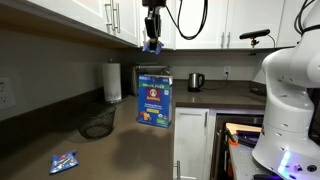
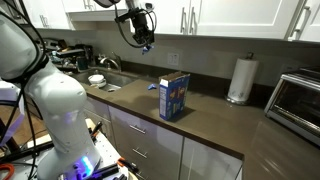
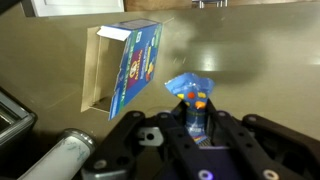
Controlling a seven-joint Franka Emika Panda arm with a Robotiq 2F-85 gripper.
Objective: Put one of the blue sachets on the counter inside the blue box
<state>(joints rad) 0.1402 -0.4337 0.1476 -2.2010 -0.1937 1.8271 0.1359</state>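
The gripper (image 1: 151, 38) hangs high up near the top of the frame, close under the white cabinets (image 1: 70, 18). It is pinching a blue sachet (image 1: 151, 46), which dangles from its tips in the air. In the wrist view the gripper (image 3: 193, 118) comes in from the bottom edge. The blue sachet (image 3: 186, 90) sticks out between the two dark fingers (image 3: 166, 127), and they press on it from both sides. The sachet is crinkled and has small orange and white marks on it.

The blue box (image 1: 154, 97) stands upright on the counter (image 1: 120, 140) in the middle of the frame, right below the gripper and well apart from it. In the wrist view the blue box (image 3: 125, 62) sits in the upper left, and its top is open, so the brown inside shows. The held sachet is off to the right of that open top, not over it.

A second sachet (image 1: 64, 161) lies flat on the counter in the lower left corner. A white paper roll (image 1: 112, 82) stands left of the box by the wall, and a black mesh basket (image 1: 97, 122) sits in front of the roll. A kettle (image 1: 196, 82) stands to the right of the box, farther back.

In an exterior view the gripper (image 2: 144, 32) is at the top, up and left of the blue box (image 2: 174, 96), and a sink (image 2: 108, 82) is at the left.
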